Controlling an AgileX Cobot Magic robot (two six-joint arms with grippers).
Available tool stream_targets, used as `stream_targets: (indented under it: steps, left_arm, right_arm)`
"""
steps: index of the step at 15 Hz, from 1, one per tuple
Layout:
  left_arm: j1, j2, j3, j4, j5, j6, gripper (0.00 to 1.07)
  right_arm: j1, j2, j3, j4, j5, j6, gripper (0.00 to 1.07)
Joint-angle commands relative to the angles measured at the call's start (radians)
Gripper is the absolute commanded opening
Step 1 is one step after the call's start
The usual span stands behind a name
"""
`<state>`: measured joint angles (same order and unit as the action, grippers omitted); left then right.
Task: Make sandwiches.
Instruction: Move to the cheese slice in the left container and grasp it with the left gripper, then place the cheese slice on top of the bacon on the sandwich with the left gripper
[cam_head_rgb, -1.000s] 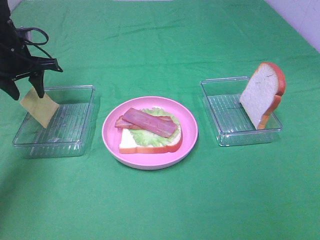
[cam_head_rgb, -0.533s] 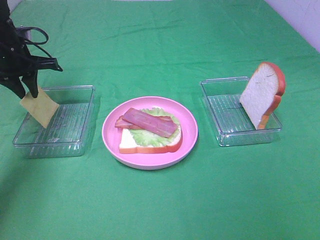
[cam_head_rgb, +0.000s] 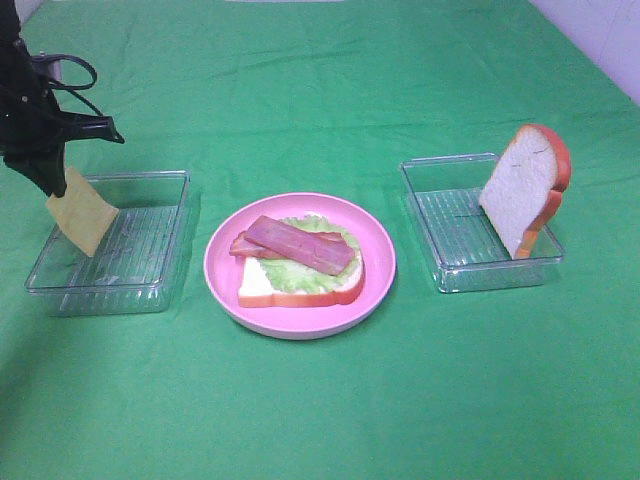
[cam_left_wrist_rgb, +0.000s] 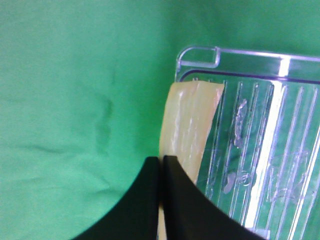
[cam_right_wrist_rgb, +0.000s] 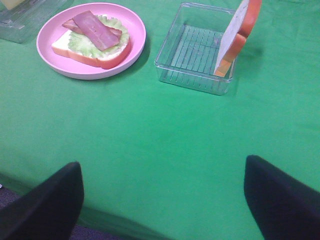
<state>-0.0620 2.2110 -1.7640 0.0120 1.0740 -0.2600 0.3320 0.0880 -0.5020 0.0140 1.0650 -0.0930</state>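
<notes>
The yellow cheese square (cam_head_rgb: 80, 210) is pinched by its top edge in the left gripper (cam_left_wrist_rgb: 161, 159) above the clear plastic tray (cam_head_rgb: 150, 290) at the left edge of the green-clothed table (cam_head_rgb: 320, 420), evidently for lifting out. The half-built toy sandwich (cam_head_rgb: 300, 265) is laid on the round pink plate (cam_head_rgb: 222, 272). The right gripper (cam_right_wrist_rgb: 161, 161) is held wide, empty. No writing is seen.

The left arm (cam_head_rgb: 28, 110) stands at ten o'clock in the high view, its left pincer (cam_head_rgb: 50, 180) pointing down with jaws pressed tight together. The right pincer (cam_right_wrist_rgb: 161, 165) hovers, fingers spread wide.
</notes>
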Motion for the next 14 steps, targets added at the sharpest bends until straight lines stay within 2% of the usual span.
stream_targets:
  steps: [1,14]
  left_arm:
    - [0.001,0.001,0.001,0.007,0.003,-0.012,0.0]
    - [-0.001,-0.013,0.001,-0.027,0.006,-0.009,0.0]
  right_arm:
    - [0.0,-0.012,0.0,-0.002,-0.009,0.002,0.8]
    - [0.0,-0.012,0.0,-0.002,-0.009,0.002,0.8]
